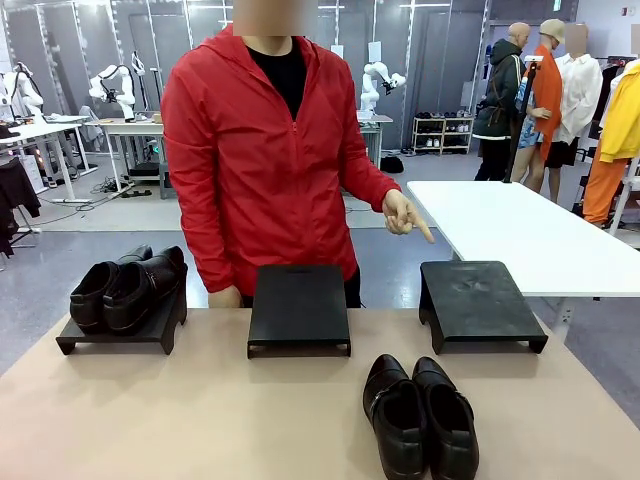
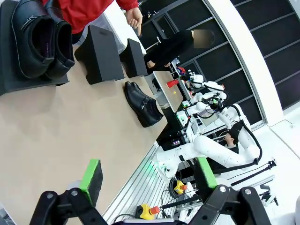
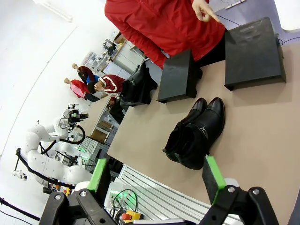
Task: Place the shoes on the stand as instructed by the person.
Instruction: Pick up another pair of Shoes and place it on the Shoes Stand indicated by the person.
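Observation:
One pair of glossy black shoes [image 1: 125, 288] rests on the left stand [image 1: 70, 341]. A second pair of shoes [image 1: 419, 415], with a strap across the top, lies on the tan table near its front edge, right of centre. The middle stand [image 1: 299, 305] and right stand [image 1: 480, 300] are bare. The person [image 1: 270, 150] in a red jacket stands behind the table, and the person's hand [image 1: 407, 216] points down toward the right stand. My left gripper [image 2: 149, 176] is open above the table. My right gripper [image 3: 154, 174] is open, hovering well away from the strapped shoes [image 3: 197, 133].
A white table [image 1: 520, 235] stands at the far right behind the tan table [image 1: 180, 420]. Clothed mannequins stand in the background at the right. The tan table's front left area is bare.

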Action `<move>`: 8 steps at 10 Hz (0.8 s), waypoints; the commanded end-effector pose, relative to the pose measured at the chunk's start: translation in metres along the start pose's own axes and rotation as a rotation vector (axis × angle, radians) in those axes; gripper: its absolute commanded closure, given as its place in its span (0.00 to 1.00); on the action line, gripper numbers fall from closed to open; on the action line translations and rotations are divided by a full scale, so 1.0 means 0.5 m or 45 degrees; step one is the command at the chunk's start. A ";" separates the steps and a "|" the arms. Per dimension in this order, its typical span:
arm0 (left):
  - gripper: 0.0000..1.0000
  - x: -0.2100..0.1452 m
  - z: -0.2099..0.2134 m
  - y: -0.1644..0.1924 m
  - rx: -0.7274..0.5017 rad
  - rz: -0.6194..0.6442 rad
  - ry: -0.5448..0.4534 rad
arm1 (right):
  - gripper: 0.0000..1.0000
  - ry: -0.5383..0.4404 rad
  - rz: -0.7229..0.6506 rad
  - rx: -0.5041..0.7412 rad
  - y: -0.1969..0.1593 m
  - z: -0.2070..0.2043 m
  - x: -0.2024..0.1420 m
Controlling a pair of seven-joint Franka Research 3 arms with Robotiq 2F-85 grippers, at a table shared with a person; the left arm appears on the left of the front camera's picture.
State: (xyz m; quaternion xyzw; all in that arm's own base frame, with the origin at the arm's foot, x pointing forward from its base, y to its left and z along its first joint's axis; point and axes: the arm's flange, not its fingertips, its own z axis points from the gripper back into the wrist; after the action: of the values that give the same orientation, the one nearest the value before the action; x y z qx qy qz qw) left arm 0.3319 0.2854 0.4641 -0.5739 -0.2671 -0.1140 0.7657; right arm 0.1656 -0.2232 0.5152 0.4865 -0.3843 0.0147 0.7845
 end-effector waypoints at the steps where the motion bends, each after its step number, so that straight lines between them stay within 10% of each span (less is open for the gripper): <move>1: 0.00 -0.004 -0.004 -0.007 -0.006 -0.022 -0.017 | 0.00 -0.015 0.025 0.010 0.000 0.002 -0.002; 8: 0.00 -0.004 -0.004 -0.007 -0.006 -0.022 -0.017 | 0.00 0.615 -0.019 -0.262 0.221 -0.311 0.131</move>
State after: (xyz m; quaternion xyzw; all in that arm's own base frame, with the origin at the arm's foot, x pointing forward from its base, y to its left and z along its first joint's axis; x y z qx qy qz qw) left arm 0.3319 0.2849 0.4646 -0.5736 -0.2672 -0.1146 0.7658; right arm 0.2424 -0.0740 0.5987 0.4038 -0.2228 0.0896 0.8828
